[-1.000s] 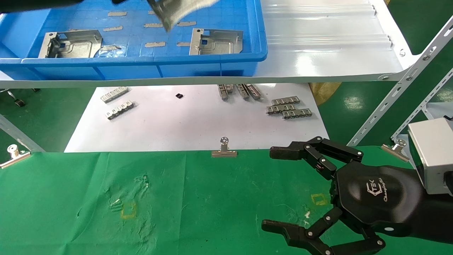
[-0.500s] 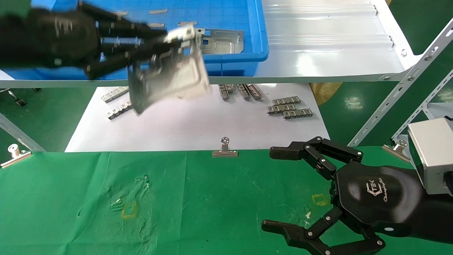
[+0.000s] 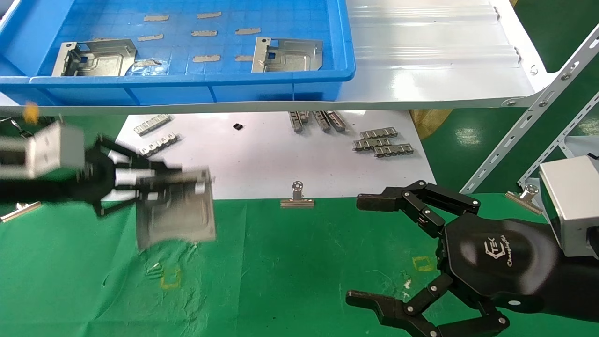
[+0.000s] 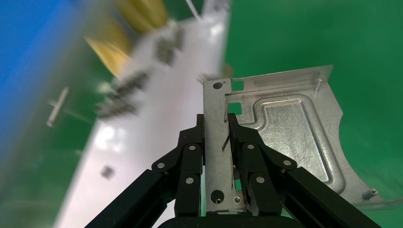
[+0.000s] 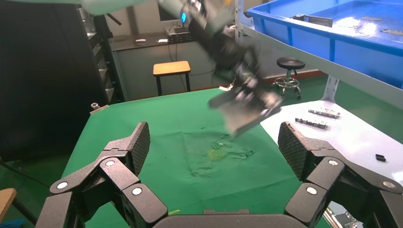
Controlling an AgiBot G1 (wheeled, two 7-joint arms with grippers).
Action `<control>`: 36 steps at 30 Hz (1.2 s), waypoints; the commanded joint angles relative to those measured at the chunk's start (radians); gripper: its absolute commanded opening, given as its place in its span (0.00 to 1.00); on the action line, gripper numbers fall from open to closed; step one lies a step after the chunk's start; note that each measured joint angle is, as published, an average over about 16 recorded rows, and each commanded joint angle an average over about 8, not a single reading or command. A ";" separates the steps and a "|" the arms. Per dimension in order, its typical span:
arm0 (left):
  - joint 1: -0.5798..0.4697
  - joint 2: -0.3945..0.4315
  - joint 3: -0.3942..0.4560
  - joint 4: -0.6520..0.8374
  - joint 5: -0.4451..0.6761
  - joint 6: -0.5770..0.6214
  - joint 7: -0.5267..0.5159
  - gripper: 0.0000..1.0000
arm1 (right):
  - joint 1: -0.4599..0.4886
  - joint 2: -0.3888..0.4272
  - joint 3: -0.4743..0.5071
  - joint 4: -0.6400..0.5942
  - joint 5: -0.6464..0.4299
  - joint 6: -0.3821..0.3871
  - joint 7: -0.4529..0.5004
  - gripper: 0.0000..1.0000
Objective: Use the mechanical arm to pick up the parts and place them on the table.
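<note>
Bright even overhead light, glare streaks on the glossy white shelf [image 3: 435,61], left gripper [image 3: 140,180] and its sheet-metal part [image 3: 178,215] motion-blurred, left wrist background smeared, right gripper [image 3: 398,252] sharp, soft shadows

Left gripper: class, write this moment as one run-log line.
left gripper: shut on part, above table | right gripper: open, parked over table | blue bin: two parts inside
</note>
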 commanded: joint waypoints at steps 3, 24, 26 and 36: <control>0.052 -0.005 0.040 0.045 0.028 -0.002 0.108 0.00 | 0.000 0.000 0.000 0.000 0.000 0.000 0.000 1.00; 0.102 0.081 0.078 0.272 0.072 -0.049 0.461 1.00 | 0.000 0.000 0.000 0.000 0.000 0.000 0.000 1.00; 0.098 0.089 0.079 0.282 0.074 -0.045 0.477 1.00 | 0.000 0.000 0.000 0.000 0.000 0.000 0.000 1.00; 0.070 0.100 0.065 0.369 0.042 0.004 0.366 1.00 | 0.000 0.000 0.000 0.000 0.000 0.000 0.000 1.00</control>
